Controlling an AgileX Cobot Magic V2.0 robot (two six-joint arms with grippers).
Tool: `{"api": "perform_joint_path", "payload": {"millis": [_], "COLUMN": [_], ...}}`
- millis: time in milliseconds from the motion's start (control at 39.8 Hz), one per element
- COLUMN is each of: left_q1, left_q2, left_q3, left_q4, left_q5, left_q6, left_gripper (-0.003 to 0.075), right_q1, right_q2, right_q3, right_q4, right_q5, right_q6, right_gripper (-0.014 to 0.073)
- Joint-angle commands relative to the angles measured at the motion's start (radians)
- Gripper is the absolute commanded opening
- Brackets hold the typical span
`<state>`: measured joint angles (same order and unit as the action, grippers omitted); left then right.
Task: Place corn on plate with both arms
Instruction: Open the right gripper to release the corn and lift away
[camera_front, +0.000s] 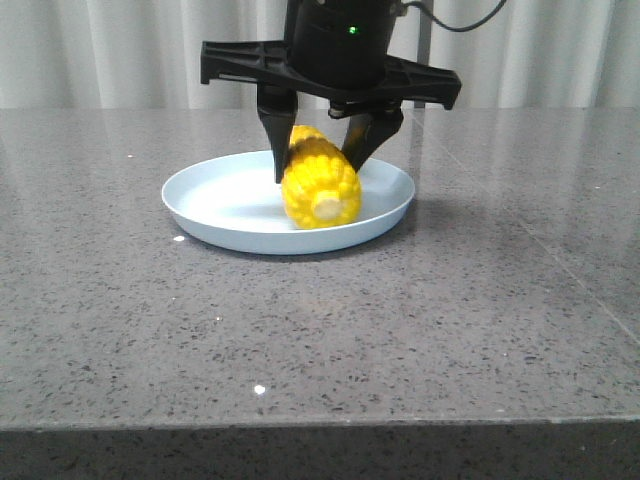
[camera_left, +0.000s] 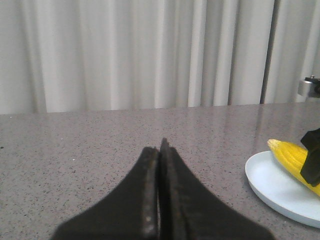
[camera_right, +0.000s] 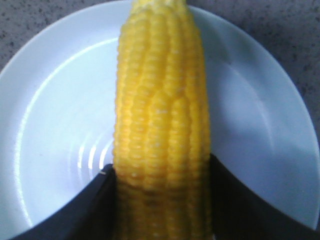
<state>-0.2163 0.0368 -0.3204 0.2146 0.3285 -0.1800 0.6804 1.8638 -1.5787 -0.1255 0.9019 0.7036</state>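
Here, the corn (camera_front: 320, 186) lies on the plate (camera_front: 210, 195), a bit to the right of the plate's middle in the front view. It is a bright yellow cob with neat rows of small, bumpy kernels running along it. Its end that points at the front camera is a pale, round stub. In the right wrist view the corn (camera_right: 160, 125) fills the middle of the picture, and its kernels look shiny and packed tight. The plate (camera_right: 60, 130) under it is round, smooth and pale blue, with a low rim and soft rings of light on it.

The right end effector (camera_front: 322, 135) comes down from above, over the plate. Its two black fingers (camera_right: 75, 210) sit one on each side of the cob and press against it, so it is gripping the corn. The fingers hold the far part of the cob, away from the pale stub.

The left end effector (camera_left: 161, 150) is off to the side of the plate, high over the grey speckled table (camera_left: 75, 150). Its two black fingers are pushed together with nothing between them. From its view, the plate (camera_left: 272, 185) and one tip of the corn (camera_left: 290, 152) show at the edge. White curtains (camera_left: 125, 50) hang behind the table.
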Motion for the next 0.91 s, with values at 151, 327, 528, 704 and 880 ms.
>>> {"api": "perform_joint_path", "payload": {"millis": [151, 327, 528, 704, 880], "left_q1": [-0.003, -0.003, -0.003, -0.003, -0.003], "left_q2": [0.013, 0.013, 0.013, 0.013, 0.013], "left_q3": [-0.026, -0.026, -0.026, -0.026, -0.026], "left_q4": [-0.003, -0.003, -0.003, -0.003, -0.003], "left_q5": [-0.075, -0.075, -0.075, -0.075, -0.075], "left_q6": [-0.012, -0.012, -0.012, -0.012, -0.012], "left_gripper": [-0.0020, -0.0020, -0.0020, -0.0020, -0.0020], "right_q1": [0.000, -0.021, -0.139, -0.254, -0.387], "right_q2": [-0.064, -0.113, -0.194, -0.247, -0.292], "right_q3": [-0.035, -0.061, -0.104, -0.104, -0.101], "right_q4": [0.021, 0.003, 0.003, 0.004, 0.050], "right_q5": [0.000, 0.008, 0.030, 0.124, 0.195], "right_q6": [0.011, 0.011, -0.021, -0.152, -0.280], "right_gripper": [0.0493, 0.0657, 0.0643, 0.0573, 0.0275]}}
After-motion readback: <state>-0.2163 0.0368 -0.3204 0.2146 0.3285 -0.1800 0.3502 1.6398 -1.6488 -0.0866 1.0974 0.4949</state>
